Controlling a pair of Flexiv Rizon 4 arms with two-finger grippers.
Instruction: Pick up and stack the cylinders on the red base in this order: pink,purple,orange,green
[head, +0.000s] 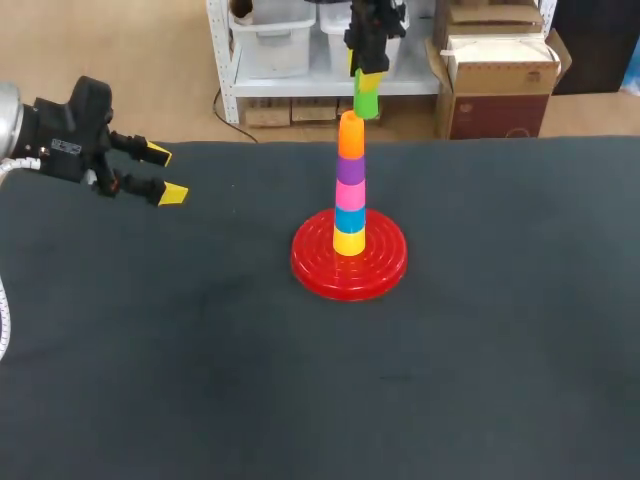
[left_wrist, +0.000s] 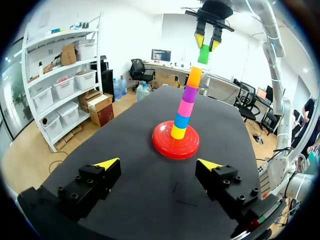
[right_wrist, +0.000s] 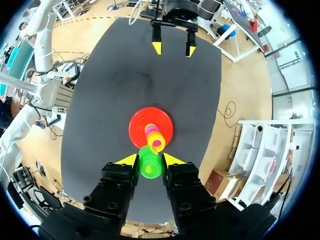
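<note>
One green cylinder (head: 367, 98) is held high in the upper middle of the head view, gripped from two sides by the yellow-tipped fingers of the right gripper (head: 368, 78), which is set on it from above. Its long axis is close to upright, with a slight lean. It is seen just above the orange cylinder (head: 351, 137) and a little to the right of it in the frame, so the two axes are not yet lined up; whether the two touch cannot be told. The same offset is shown in the right wrist view, where the stack's top lies just ahead of the fingers rather than straight under the green piece. Below the orange one, the purple cylinder (head: 350, 170), the pink cylinder (head: 349, 195), a blue cylinder (head: 349, 219) and a yellow cylinder (head: 348, 242) are stacked on the red base (head: 320, 265) at the frame's centre. A small shift toward the stack before lowering is judged to be needed. The left gripper (head: 163, 173) is found at the upper left, well apart, its fingers spread wide with nothing between them
</note>
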